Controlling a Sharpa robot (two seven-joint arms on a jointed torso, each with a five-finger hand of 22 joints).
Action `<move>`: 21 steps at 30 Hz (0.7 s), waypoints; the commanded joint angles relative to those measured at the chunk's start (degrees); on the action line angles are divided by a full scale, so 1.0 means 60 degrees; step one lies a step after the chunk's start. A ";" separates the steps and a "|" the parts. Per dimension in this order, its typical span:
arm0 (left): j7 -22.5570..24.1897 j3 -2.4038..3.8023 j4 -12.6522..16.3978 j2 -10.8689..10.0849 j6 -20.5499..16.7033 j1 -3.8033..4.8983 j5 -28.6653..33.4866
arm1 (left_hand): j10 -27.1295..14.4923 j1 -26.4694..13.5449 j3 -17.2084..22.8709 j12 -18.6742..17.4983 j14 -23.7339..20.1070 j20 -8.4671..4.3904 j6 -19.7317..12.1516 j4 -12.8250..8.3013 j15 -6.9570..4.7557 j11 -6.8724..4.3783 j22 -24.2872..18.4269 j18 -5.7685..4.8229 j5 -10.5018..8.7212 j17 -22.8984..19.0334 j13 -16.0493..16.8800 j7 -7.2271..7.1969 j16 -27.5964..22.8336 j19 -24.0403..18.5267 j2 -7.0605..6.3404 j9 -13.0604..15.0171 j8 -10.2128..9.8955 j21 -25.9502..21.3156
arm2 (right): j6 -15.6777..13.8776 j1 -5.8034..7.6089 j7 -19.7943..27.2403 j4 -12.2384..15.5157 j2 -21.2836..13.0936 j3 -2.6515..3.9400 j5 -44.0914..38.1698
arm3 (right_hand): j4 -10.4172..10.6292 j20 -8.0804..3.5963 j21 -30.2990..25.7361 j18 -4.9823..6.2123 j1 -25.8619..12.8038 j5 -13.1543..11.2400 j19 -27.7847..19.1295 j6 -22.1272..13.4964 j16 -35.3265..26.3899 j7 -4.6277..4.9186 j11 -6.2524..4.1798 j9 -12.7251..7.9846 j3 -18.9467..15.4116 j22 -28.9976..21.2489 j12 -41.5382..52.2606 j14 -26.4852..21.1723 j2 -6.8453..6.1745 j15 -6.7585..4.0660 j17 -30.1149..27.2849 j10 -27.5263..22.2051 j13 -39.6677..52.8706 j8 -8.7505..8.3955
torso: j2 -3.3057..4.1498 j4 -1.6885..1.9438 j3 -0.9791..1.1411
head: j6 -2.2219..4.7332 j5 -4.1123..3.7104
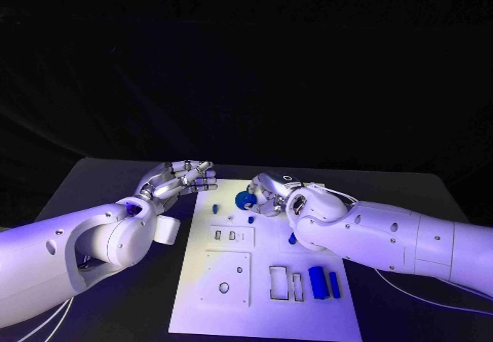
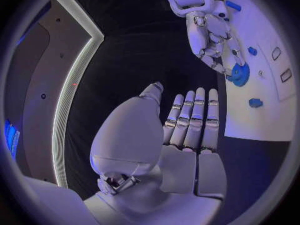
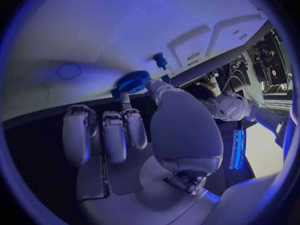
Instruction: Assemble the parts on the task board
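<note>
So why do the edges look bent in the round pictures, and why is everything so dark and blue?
Left wrist view: the fisheye lens curves the task board edge. Right wrist view: same bending, and the blue gear in the right hand stays sharp. Head view: bluish light falls on the board, the surroundings black.

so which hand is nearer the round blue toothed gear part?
Right. The right hand pinches the round blue toothed gear at the far end of the white task board. The left hand hovers open off the board's left edge, apart from it.
</note>
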 commanded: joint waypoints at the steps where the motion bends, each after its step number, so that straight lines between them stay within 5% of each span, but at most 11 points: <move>1: 0.0038 0.0009 0.0020 0.0005 0.0198 0.0011 -0.0028 | 0.0002 0.0036 -0.0057 -0.0046 -0.0022 0.0009 0.0020 0.0026 0.0021 0.0030 -0.0013 0.0091 -0.0046 0.0002 -0.0004 0.0362 -0.0060 0.0085 -0.0022 -0.0014 -0.0050 -0.0051 | 0.0164 -0.0002 -0.0062 0.0007 -0.0054 -0.0001 0.0076 | -0.0012 0.0027 0.0030 -0.0090 -0.0103 0.0054 0.0053 0.0044 0.0038 -0.0006 0.0013 -0.0015 -0.0058 0.0873 0.0044 0.1029 0.0014 0.0006 0.2516 0.0073 0.1120 0.0059 | -0.0005 0.0003 0.0004 | -0.0005 -0.0008; 10: 0.0043 0.0009 0.0012 -0.0011 0.0196 0.0011 -0.0028 | 0.0002 0.0036 -0.0057 -0.0046 -0.0022 0.0009 0.0020 0.0026 0.0021 0.0030 -0.0013 0.0091 -0.0046 0.0002 -0.0004 0.0362 -0.0060 0.0085 -0.0022 -0.0014 -0.0050 -0.0051 | -0.0215 -0.0003 -0.0070 0.0362 -0.0410 -0.0001 -0.0024 | -0.0079 0.0016 0.0067 -0.0103 -0.0023 0.0134 0.0083 0.0047 0.0038 -0.0017 0.0001 -0.0021 0.0006 0.0919 0.0087 0.1029 0.0021 -0.0004 0.2516 0.0115 0.1170 0.0049 | -0.0006 -0.0001 0.0002 | 0.0001 0.0015; 18: 0.0052 0.0009 -0.0009 -0.0025 0.0179 0.0011 -0.0028 | 0.0000 0.0033 -0.0064 -0.0055 -0.0025 0.0011 0.0016 0.0032 0.0023 0.0033 -0.0019 0.0090 -0.0033 0.0002 -0.0004 0.0364 -0.0069 0.0087 -0.0022 -0.0017 -0.0054 -0.0057 | -0.1071 0.0089 0.0257 0.1417 -0.1450 0.0034 0.0427 | -0.0153 -0.0003 0.0050 -0.0099 0.0218 0.0288 0.0079 0.0085 0.0038 -0.0028 -0.0017 -0.0031 0.0155 0.0916 0.0115 0.1029 -0.0046 -0.0021 0.2516 0.0144 0.1201 0.0038 | -0.0041 -0.0043 0.0001 | 0.0028 -0.0016; 21: 0.0053 0.0008 -0.0019 -0.0020 0.0178 0.0010 -0.0028 | 0.0000 0.0033 -0.0064 -0.0055 -0.0025 0.0011 0.0016 0.0032 0.0023 0.0033 -0.0019 0.0090 -0.0033 0.0002 -0.0004 0.0364 -0.0069 0.0087 -0.0022 -0.0017 -0.0054 -0.0057 | -0.1014 0.0221 0.0312 0.1917 -0.2063 0.0049 0.1022 | -0.0201 -0.0008 -0.0036 -0.0074 0.0364 0.0289 0.0021 0.0071 0.0038 -0.0020 -0.0013 -0.0045 0.0242 0.0835 0.0071 0.1029 -0.0099 -0.0022 0.2516 0.0102 0.1149 0.0011 | -0.0064 -0.0060 0.0004 | 0.0043 -0.0030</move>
